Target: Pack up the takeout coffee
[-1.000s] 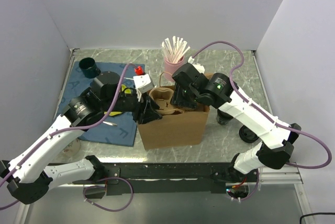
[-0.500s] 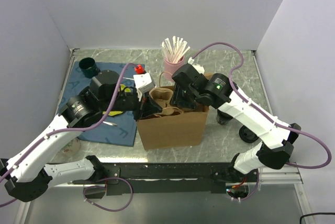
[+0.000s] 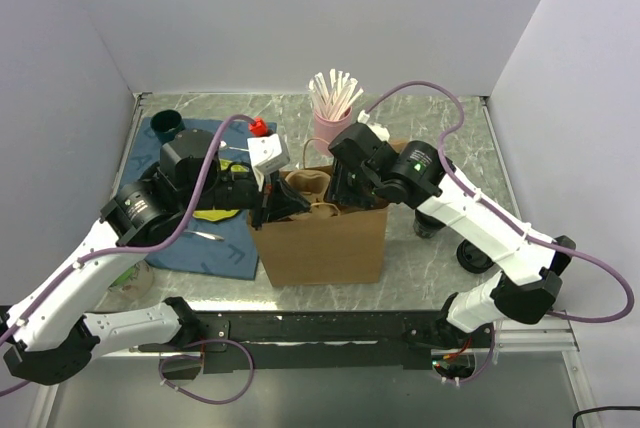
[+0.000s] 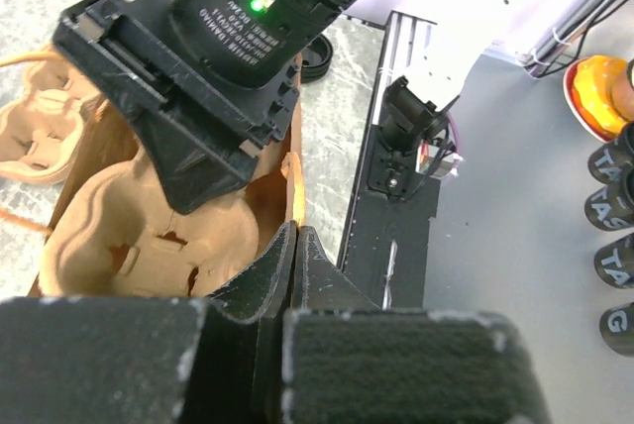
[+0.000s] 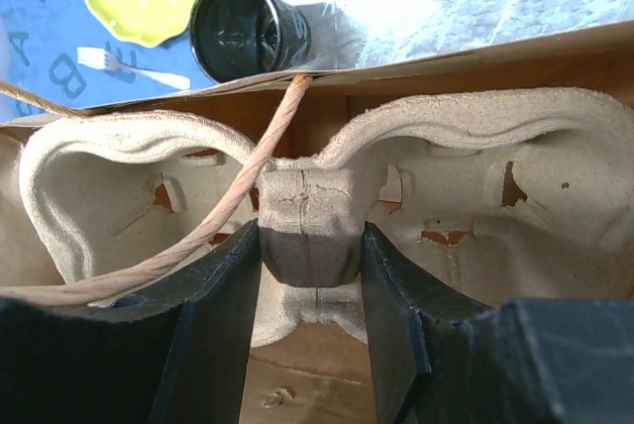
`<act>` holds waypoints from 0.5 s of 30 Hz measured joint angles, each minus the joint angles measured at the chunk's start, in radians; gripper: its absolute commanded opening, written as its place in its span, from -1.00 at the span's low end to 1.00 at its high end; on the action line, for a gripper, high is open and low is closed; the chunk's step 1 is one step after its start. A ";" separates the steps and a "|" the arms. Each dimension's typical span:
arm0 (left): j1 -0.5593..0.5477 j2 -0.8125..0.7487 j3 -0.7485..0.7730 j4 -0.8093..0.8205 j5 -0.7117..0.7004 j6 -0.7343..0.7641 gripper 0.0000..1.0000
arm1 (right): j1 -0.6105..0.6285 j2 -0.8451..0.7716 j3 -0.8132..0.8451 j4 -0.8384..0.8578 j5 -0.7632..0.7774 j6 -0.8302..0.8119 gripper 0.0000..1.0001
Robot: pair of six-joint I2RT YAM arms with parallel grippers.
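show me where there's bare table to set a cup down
Bare marbled table: back right, between the pink cup of wooden stirrers and the right wall, and the strip before the brown paper bag. Crowded: the blue mat on the left and the bag's mouth.

The left arm (image 3: pixel 80 278) is extended from its base at the near edge of the desk toward the desk's middle. The left end effector (image 3: pixel 281 204) is pinched shut on the rim of the paper bag (image 3: pixel 320 248). The right arm (image 3: pixel 480 228) is folded at the elbow near the right edge and bent over leftward. The right end effector (image 3: pixel 345 188) is pointed down, with its fingers (image 5: pixel 213 295) clamped on either side of the cup carrier (image 5: pixel 475 166) at its centre post.
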 measured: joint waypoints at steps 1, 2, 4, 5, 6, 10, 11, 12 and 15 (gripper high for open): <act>0.000 0.000 0.000 0.002 0.007 -0.003 -0.62 | 0.002 0.003 0.005 -0.002 -0.002 -0.005 -0.12; -0.002 0.000 0.000 0.004 0.011 -0.010 -0.39 | 0.005 0.009 0.013 -0.005 -0.003 -0.010 -0.11; -0.002 -0.002 0.000 0.013 0.011 -0.023 0.11 | 0.021 0.030 0.047 -0.017 0.000 -0.017 -0.11; -0.003 -0.005 -0.003 0.023 0.007 -0.048 0.14 | 0.030 0.042 0.062 -0.023 -0.001 -0.023 -0.11; -0.003 -0.008 -0.004 0.028 0.002 -0.053 0.16 | 0.040 0.053 0.077 -0.031 0.000 -0.025 -0.11; -0.006 -0.047 -0.017 0.041 -0.107 -0.118 0.29 | 0.071 0.087 0.101 -0.055 0.004 -0.030 -0.11; -0.006 -0.062 -0.017 0.041 -0.159 -0.136 0.30 | 0.076 0.090 0.101 -0.064 0.006 -0.030 -0.11; -0.006 -0.072 -0.017 0.039 -0.196 -0.153 0.32 | 0.078 0.092 0.101 -0.070 0.007 -0.029 -0.11; -0.006 -0.108 -0.013 0.017 -0.340 -0.205 0.35 | 0.079 0.091 0.101 -0.087 0.017 -0.029 -0.10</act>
